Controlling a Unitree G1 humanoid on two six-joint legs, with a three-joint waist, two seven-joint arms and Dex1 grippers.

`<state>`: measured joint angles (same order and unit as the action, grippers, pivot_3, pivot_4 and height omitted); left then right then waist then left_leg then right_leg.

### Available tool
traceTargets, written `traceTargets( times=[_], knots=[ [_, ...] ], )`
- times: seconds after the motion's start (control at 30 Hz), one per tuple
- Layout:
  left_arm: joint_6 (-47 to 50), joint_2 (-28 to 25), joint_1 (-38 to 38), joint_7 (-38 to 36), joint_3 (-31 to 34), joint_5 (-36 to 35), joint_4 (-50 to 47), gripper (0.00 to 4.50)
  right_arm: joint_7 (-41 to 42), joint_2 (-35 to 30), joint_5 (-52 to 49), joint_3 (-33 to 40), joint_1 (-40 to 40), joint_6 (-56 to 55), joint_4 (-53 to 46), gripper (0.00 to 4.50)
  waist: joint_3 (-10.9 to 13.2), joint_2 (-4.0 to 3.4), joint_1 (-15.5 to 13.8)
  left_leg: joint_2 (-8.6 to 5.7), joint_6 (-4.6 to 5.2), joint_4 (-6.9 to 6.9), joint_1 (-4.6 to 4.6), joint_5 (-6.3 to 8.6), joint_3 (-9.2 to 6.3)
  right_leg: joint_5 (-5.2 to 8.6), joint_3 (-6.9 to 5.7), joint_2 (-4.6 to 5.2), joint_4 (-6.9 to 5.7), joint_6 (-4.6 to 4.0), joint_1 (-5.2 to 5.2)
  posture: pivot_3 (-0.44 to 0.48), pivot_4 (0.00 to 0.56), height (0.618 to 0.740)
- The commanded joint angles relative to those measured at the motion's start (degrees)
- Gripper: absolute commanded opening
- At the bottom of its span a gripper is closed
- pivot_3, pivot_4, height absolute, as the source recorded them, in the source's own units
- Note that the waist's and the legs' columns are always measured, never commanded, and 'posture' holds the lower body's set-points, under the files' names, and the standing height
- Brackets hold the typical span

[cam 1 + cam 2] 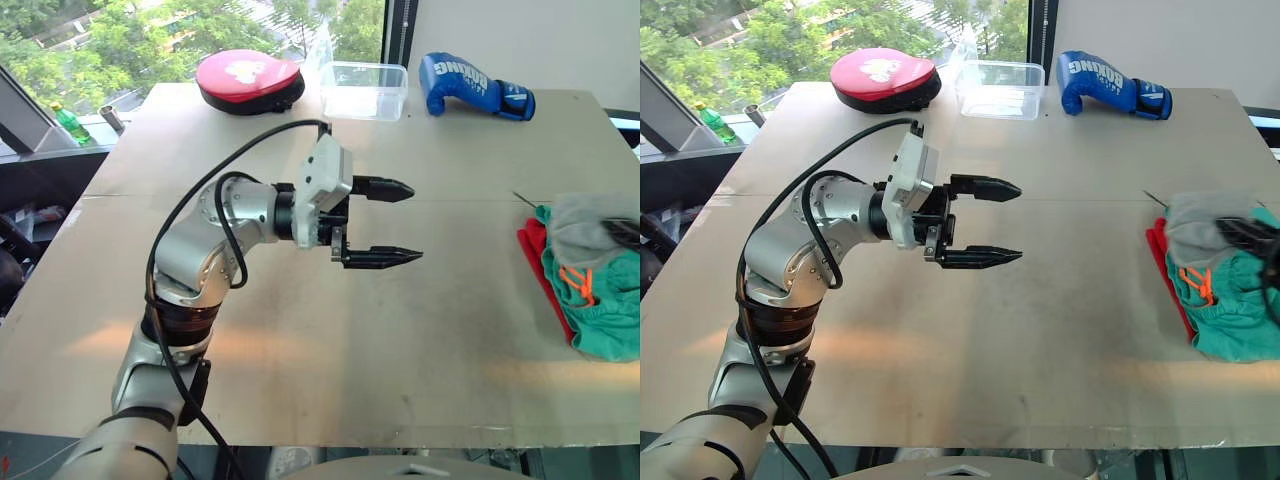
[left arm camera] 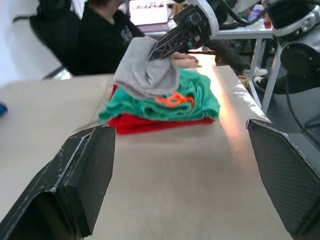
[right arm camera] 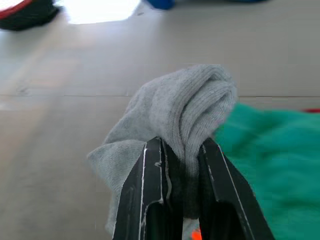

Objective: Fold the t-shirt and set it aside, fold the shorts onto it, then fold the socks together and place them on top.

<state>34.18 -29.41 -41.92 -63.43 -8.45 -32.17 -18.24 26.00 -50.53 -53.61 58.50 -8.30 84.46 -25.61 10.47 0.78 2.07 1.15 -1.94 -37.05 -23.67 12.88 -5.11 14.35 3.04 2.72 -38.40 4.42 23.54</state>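
At the far edge of the table (image 1: pixel 300 340), a clear plastic tub (image 1: pixel 364 90) is seen, apparently with nothing inside. "BOXING" can be read on the blue glove (image 1: pixel 475 86) beside it. Over on the right, the socks (image 3: pixel 175 115) are pinched tight in the right gripper (image 3: pixel 182 150) above the shorts (image 2: pixel 195 97), stacked on the t-shirt (image 2: pixel 150 122). The left gripper (image 1: pixel 385 222) is held wide apart, mid-table.

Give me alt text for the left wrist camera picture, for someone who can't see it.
A folded stack sits on a pale table: the red t-shirt at the bottom, the teal shorts on it, and grey socks on top, pinched by the right tool. The left tool frames the view, fingers wide apart. A person in black sits behind.
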Motion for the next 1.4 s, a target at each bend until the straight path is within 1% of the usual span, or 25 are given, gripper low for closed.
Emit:
traceTargets(
  times=[0.03, 0.1, 0.27, 0.37, 0.4, 0.43, 0.47, 0.5, 0.53, 0.63, 0.7, 0.83, 0.9, 0.97, 1.07, 1.13, 1.2, 1.3, 1.33, 1.4],
  knots=[
    [-1.1, 0.65, -0.97, 0.16, -1.1, 0.24, -0.85, 4.5, 1.36, -1.59, 3.06, 2.71, 4.68, -3.06, 2.99, 0.04, 0.0, 0.0, 0.12, 0.0, 0.0, 0.0, 0.0, 0.0, 0.0, 0.0, 0.0, -0.01, 0.0, 0.0, 0.0, 0.0, 0.15, 0.731],
    [-1.47, 0.96, -1.18, 0.35, -1.76, 0.69, -0.73, 4.5, 1.88, -1.31, 6.35, 1.32, 8.12, -7.1, 6.04, 0.04, 0.0, 0.0, 0.1, 0.0, 0.0, -0.04, -0.02, 0.0, 0.0, 0.0, 0.0, 0.0, 0.0, 0.01, 0.0, 0.0, 0.15, 0.731],
    [-1.51, 1.72, -1.44, 1.0, -2.41, 1.1, -0.64, 4.5, 3.76, 0.1, 10.01, -3.85, 11.29, -14.61, 10.37, 0.04, -0.01, -0.02, 0.22, 0.0, 0.0, -0.09, -0.01, 0.0, 0.04, 0.01, 0.04, 0.0, 0.01, 0.02, -0.02, 0.0, 0.15, 0.731],
    [-1.67, 1.51, -0.99, 1.07, -2.65, 1.49, -0.83, 4.5, 5.33, -0.67, 13.36, -6.5, 13.66, -19.96, 11.81, 0.04, -0.01, -0.03, 0.22, 0.0, 0.0, -0.1, -0.01, 0.0, 0.04, 0.01, 0.04, -0.01, 0.01, 0.03, -0.02, 0.0, 0.15, 0.731],
    [-1.72, 1.27, -0.66, 1.03, -2.62, 1.61, -0.97, 4.5, 5.69, -1.05, 14.55, -6.77, 14.28, -21.85, 12.11, 0.86, -0.02, -0.03, 0.19, 0.0, 0.0, -0.09, -0.02, 0.0, 0.04, 0.01, 0.04, -0.01, 0.01, 0.03, -0.02, 0.0, 0.15, 0.731],
    [-1.72, 1.03, -0.27, 1.06, -2.5, 1.64, -1.08, 4.5, 6.22, -1.53, 16.03, -6.99, 14.93, -24.37, 12.37, 1.09, -0.02, -0.03, 0.16, 0.0, 0.0, -0.09, -0.02, 0.0, 0.04, 0.02, 0.04, 0.0, 0.01, 0.03, -0.02, 0.0, 0.15, 0.731],
    [-1.68, 0.84, 0.07, 1.15, -2.41, 1.62, -1.21, 4.5, 7.09, -1.96, 17.08, -7.06, 15.54, -26.61, 12.6, 1.46, -0.02, -0.03, 0.15, 0.0, 0.0, -0.09, -0.03, 0.0, 0.04, 0.02, 0.04, 0.0, 0.03, 0.04, -0.02, 0.0, 0.15, 0.731],
    [-1.77, 0.63, 0.42, 1.25, -2.32, 1.68, -1.18, 4.5, 8.05, -2.47, 18.25, -7.03, 16.15, -29.04, 12.75, 1.96, -0.02, -0.04, 0.15, 0.0, 0.0, -0.09, -0.03, 0.0, 0.05, 0.02, 0.04, 0.0, 0.03, 0.04, -0.02, 0.0, 0.15, 0.731],
    [-2.02, 0.48, 0.84, 1.44, -2.23, 1.88, -1.07, 4.5, 9.53, -3.13, 20.26, -7.23, 17.13, -32.98, 12.98, 2.23, -0.03, -0.06, 0.14, 0.0, 0.0, -0.09, -0.03, 0.0, 0.05, 0.02, 0.05, 0.0, 0.03, 0.04, -0.02, 0.0, 0.15, 0.731],
    [-2.36, 0.46, 1.83, 2.38, -1.9, 2.16, -0.51, 4.5, 13.8, -2.98, 23.71, -6.76, 18.92, -43.66, 14.11, 3.68, -0.03, -0.09, 0.16, 0.0, 0.0, -0.09, -0.02, 0.0, 0.05, 0.02, 0.04, 0.0, 0.05, 0.05, -0.02, 0.0, 0.15, 0.731],
    [-2.76, -0.27, 2.97, 2.42, -2.02, 2.77, -0.33, 4.5, 16.1, -2.3, 24.64, -6.2, 19.51, -48.83, 14.04, 4.4, -0.03, -0.09, 0.19, 0.01, 0.0, -0.09, -0.01, 0.0, 0.05, 0.02, 0.04, -0.01, 0.06, 0.05, -0.02, 0.0, 0.15, 0.731],
    [-2.95, -2.29, 6.31, 2.79, -1.9, 3.52, -1.23, 4.5, 17.64, -1.1, 22.66, -5.55, 17.43, -53.01, 11.54, 4.4, -0.04, -0.11, 0.31, 0.01, 0.0, -0.08, 0.01, 0.0, 0.05, 0.02, 0.06, -0.01, 0.07, 0.04, -0.03, 0.0, 0.15, 0.731],
    [-3.26, -3.29, 8.11, 3.34, -1.54, 4.09, -1.55, 4.5, 18.09, -0.99, 21.36, -7.52, 16.51, -52.91, 8.37, 4.4, -0.04, -0.12, 0.33, 0.01, -0.01, -0.08, 0.0, 0.0, 0.05, 0.02, 0.06, -0.01, 0.07, 0.03, -0.03, 0.0, 0.15, 0.731],
    [-3.36, -3.93, 9.89, 4.44, -1.31, 4.79, -1.98, 4.5, 17.79, -0.19, 17.26, -10.77, 14.24, -50.43, 3.96, 4.4, -0.04, -0.12, 0.34, 0.01, -0.01, -0.09, 0.0, 0.0, 0.05, 0.02, 0.06, -0.01, 0.06, 0.03, -0.03, 0.0, 0.15, 0.731],
    [-3.27, -4.98, 13.72, 7.82, -0.1, 6.3, -2.81, 4.5, 16.11, 3.29, 12.06, -19.54, 10.87, -47.89, -2.79, 4.4, -0.04, -0.1, 0.36, 0.04, 0.0, -0.1, 0.04, 0.0, 0.05, 0.01, 0.06, -0.03, 0.06, 0.03, -0.06, 0.0, 0.15, 0.731],
    [-1.48, -5.13, 17.07, 11.84, 0.88, 7.46, -4.02, 4.5, 15.87, 7.16, 12.74, -27.49, 11.02, -49.06, -5.5, 4.4, -0.04, -0.1, 0.18, 0.06, 0.0, -0.1, 0.01, 0.0, 0.01, 0.02, 0.03, -0.04, 0.06, 0.02, -0.07, 0.0, 0.15, 0.731],
    [-0.4, -4.87, 19.94, 15.79, 0.56, 9.6, -5.31, 4.5, 17.83, 9.55, 15.3, -33.14, 12.7, -52.24, -5.1, 4.4, -0.04, -0.09, -0.26, 0.05, 0.0, -0.1, -0.02, 0.0, -0.02, 0.02, 0.0, -0.03, 0.11, 0.03, -0.06, 0.0, 0.15, 0.731],
    [-3.36, -5.23, 29.58, 21.15, 2.74, 13.47, -8.01, 4.5, 19.68, 15.04, 19.26, -43.46, 13.9, -58.07, -3.29, 4.4, -0.05, -0.08, -0.2, 0.04, 0.0, -0.08, -0.07, 0.01, 0.0, 0.01, 0.02, 0.0, 0.28, 0.03, -0.07, 0.0, 0.15, 0.731],
    [-3.29, -4.85, 32.29, 22.71, 4.06, 13.53, -9.1, 4.5, 20.4, 16.08, 20.78, -45.79, 14.3, -59.9, -2.03, 4.4, -0.04, -0.09, -0.16, 0.05, 0.02, -0.06, -0.05, 0.02, 0.03, 0.01, 0.04, 0.01, 0.32, 0.03, -0.08, 0.0, 0.15, 0.731],
    [-4.28, -3.97, 37.14, 25.02, 6.51, 13.46, -11.02, 4.5, 23.0, 16.11, 24.64, -49.6, 15.19, -64.2, 1.03, 4.4, -0.04, -0.09, -0.1, 0.05, 0.02, -0.06, -0.07, 0.02, 0.02, 0.0, 0.03, 0.01, 0.31, 0.03, -0.06, 0.0, 0.15, 0.731]
  ],
)
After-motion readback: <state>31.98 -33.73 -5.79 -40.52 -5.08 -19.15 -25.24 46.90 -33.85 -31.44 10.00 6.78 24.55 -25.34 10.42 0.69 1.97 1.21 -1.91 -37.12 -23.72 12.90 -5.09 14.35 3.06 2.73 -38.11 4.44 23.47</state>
